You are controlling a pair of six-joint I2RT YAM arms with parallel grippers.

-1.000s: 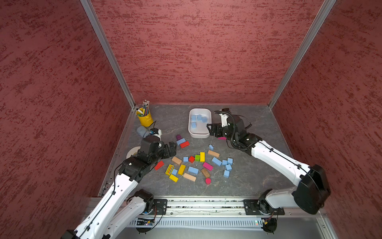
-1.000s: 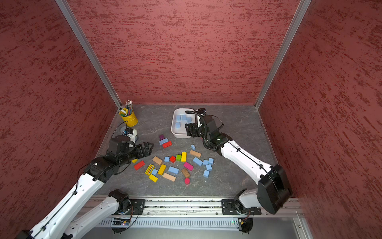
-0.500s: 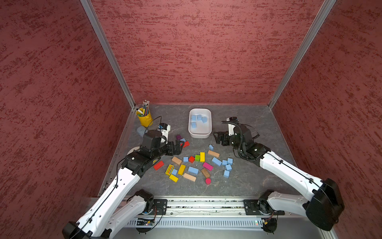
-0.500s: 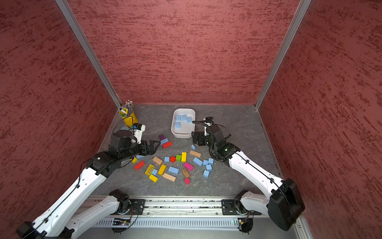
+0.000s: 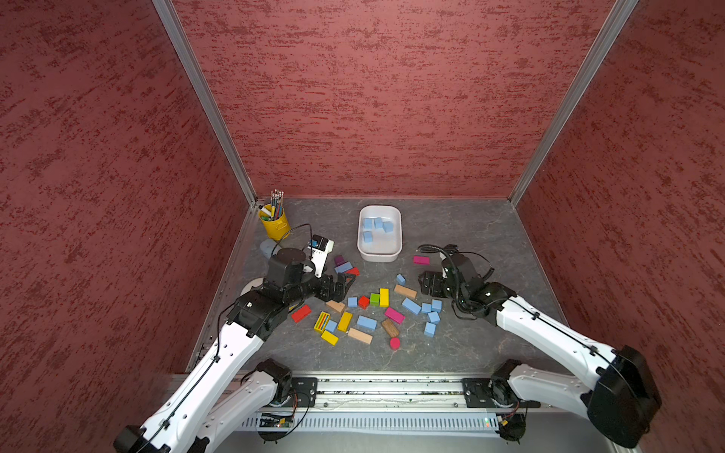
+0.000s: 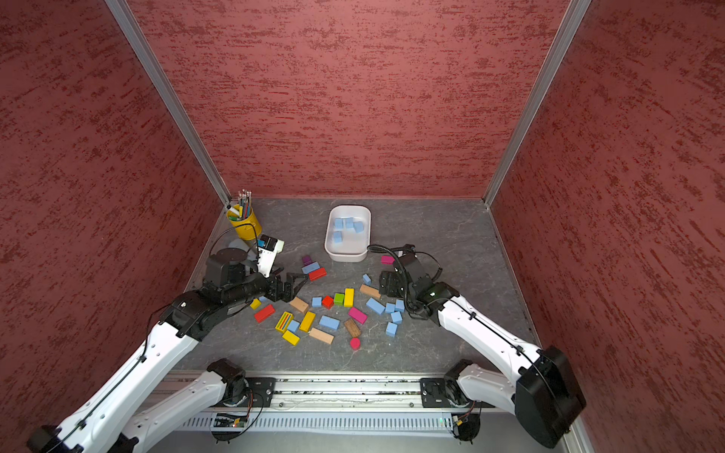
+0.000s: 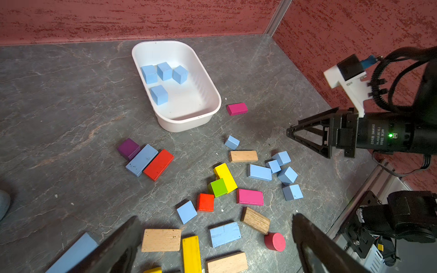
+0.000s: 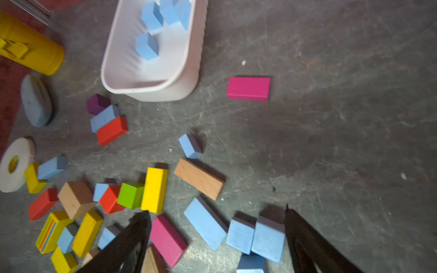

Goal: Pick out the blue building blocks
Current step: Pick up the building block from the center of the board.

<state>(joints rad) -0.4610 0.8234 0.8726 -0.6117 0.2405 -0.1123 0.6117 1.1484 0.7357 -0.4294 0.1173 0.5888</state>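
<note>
Tub (image 5: 379, 256) holds four blue cubes (image 5: 368, 236); left claw (image 5: 345, 281), right claw (image 5: 424, 283) spread, empty.

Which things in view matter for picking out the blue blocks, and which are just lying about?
Job: white plastic tub; four blue cubes inside it; loose blue wooden blocks.
Lying about: yellow pencil cup; white tape roll; grey oval object; red, yellow, pink, green, purple and plain wooden blocks.

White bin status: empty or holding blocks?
Holding blocks, partly full: four blue cubes sit inside the bin, clustered toward its far end; the near end of its floor is bare.
</note>
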